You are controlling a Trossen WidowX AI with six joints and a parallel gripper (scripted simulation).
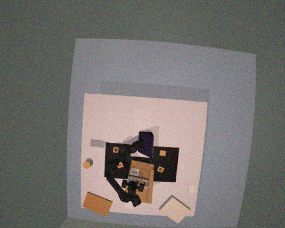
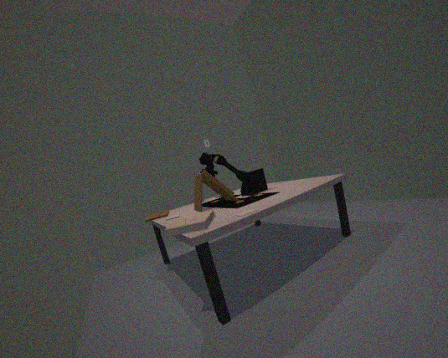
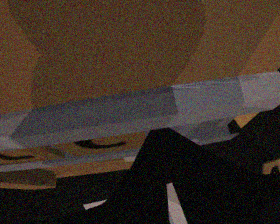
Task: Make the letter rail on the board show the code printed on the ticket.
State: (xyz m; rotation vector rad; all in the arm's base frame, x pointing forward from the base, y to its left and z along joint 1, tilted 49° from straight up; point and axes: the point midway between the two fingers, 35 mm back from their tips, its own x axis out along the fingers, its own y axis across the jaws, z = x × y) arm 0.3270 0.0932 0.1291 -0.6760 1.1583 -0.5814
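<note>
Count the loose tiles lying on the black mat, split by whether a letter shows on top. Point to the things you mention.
Lettered tiles (image 1: 113, 151) (image 1: 120, 165) (image 1: 159, 169) (image 3: 245, 119) (image 3: 267, 167): 3
Tile with no letter visible (image 1: 162, 153): 1
Total: 4

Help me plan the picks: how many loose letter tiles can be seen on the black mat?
4. In the top view: upper-left tile, lower-left tile, upper-right tile, lower-right tile. More may be hidden.
</note>
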